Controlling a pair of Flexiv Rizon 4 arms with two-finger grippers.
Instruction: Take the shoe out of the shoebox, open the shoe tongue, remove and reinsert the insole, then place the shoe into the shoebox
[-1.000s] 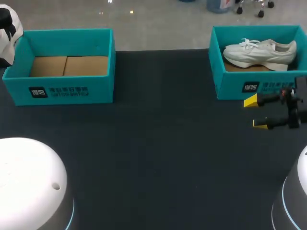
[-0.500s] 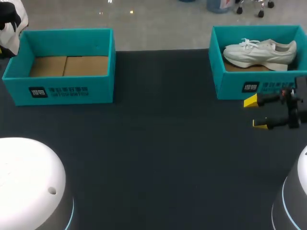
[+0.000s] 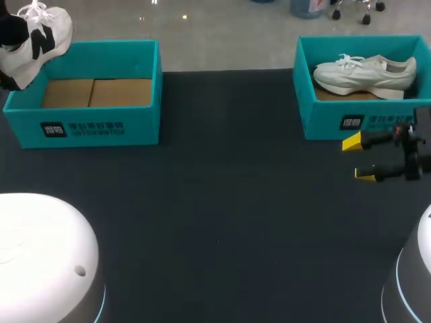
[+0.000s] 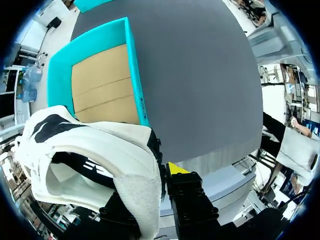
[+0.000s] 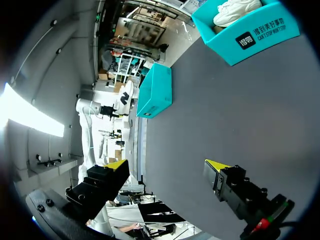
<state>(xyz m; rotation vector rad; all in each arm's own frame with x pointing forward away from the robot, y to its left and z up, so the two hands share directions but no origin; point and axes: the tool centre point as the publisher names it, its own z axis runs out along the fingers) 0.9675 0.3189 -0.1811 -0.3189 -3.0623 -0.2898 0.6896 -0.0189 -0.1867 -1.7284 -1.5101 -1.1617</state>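
Observation:
A white shoe with black marks (image 3: 42, 33) hangs in the air over the far left corner of the left teal shoebox (image 3: 94, 128). My left gripper (image 4: 156, 176) is shut on its heel collar; one yellow fingertip (image 4: 175, 168) shows outside the shoe (image 4: 95, 150), the other is hidden inside. The box (image 4: 131, 65) below holds only its bare cardboard floor. My right gripper (image 3: 357, 159) stands open and empty just in front of the right teal shoebox (image 3: 337, 124), which holds a second white shoe (image 3: 367, 73). The right wrist view shows that gripper (image 5: 167, 165) and both boxes (image 5: 250, 37) (image 5: 157, 92).
The dark table (image 3: 222, 202) stretches between the two boxes. My arms' white bases sit at the near left (image 3: 44, 262) and near right (image 3: 414, 282) corners.
The shoe in my left gripper has come to the right into the head view, turning so more of its side shows. The right arm has kept still.

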